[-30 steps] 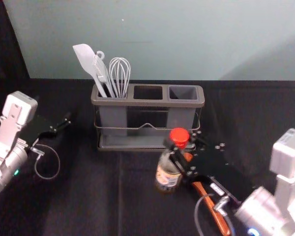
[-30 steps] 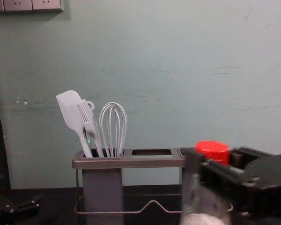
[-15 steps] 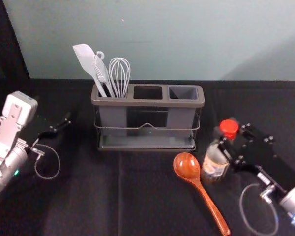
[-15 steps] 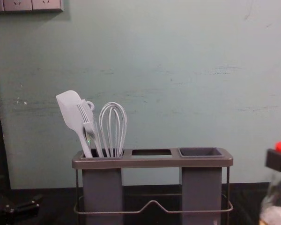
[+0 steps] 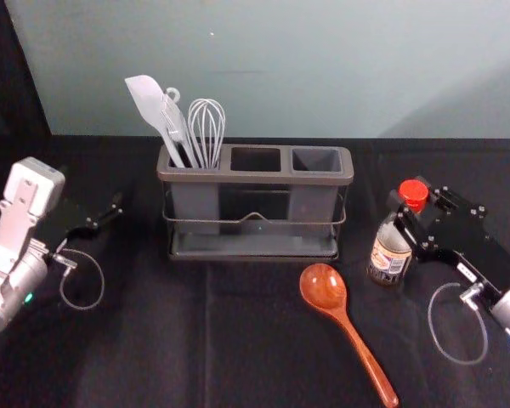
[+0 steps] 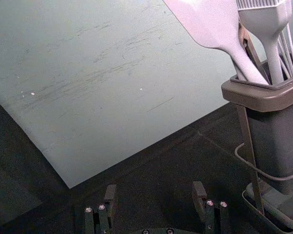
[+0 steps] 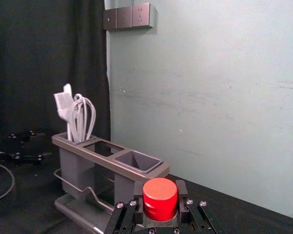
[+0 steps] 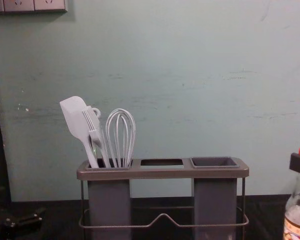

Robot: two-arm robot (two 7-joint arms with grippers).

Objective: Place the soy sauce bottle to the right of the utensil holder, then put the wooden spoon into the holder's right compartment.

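I have one clear bottle (image 5: 389, 247), red-capped and patterned-labelled, pinched upright in my right hand (image 5: 415, 211), right of one grey holder (image 5: 255, 178). One glossy reddish-brown wooden spoon (image 5: 324, 289) lies in front. My left hand (image 5: 109, 217) idles, spread, left of the holder.

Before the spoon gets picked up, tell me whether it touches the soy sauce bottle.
Apart. The head view shows a strip of dark cloth between the wooden spoon and the soy sauce bottle.
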